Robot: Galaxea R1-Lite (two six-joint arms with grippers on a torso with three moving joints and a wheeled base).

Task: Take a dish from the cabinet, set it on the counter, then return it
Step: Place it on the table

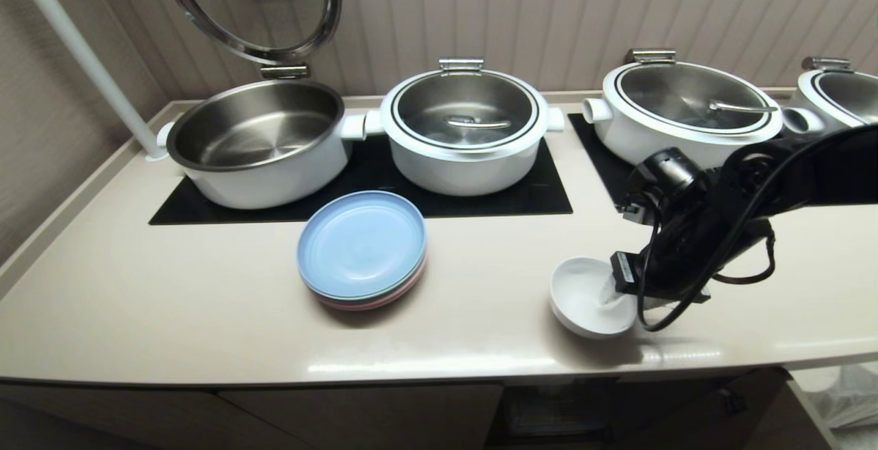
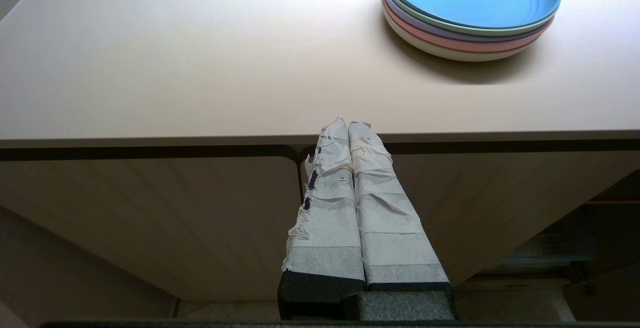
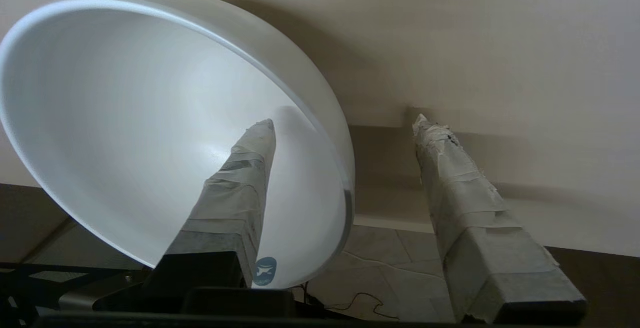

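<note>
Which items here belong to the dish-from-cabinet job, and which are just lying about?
Job: white dish on the counter near its front edge; right gripper, open, one finger inside the dish, one outside; cabinet below.
Lying about: stack of pastel plates; open pot; lidded pots; parked left gripper.

No words or numbers can be read anywhere. The only sign is a small round blue-grey sticker (image 3: 265, 271) with a white figure on it, stuck inside the bowl (image 3: 125, 133) just below its rim; what the figure shows cannot be told.
</note>
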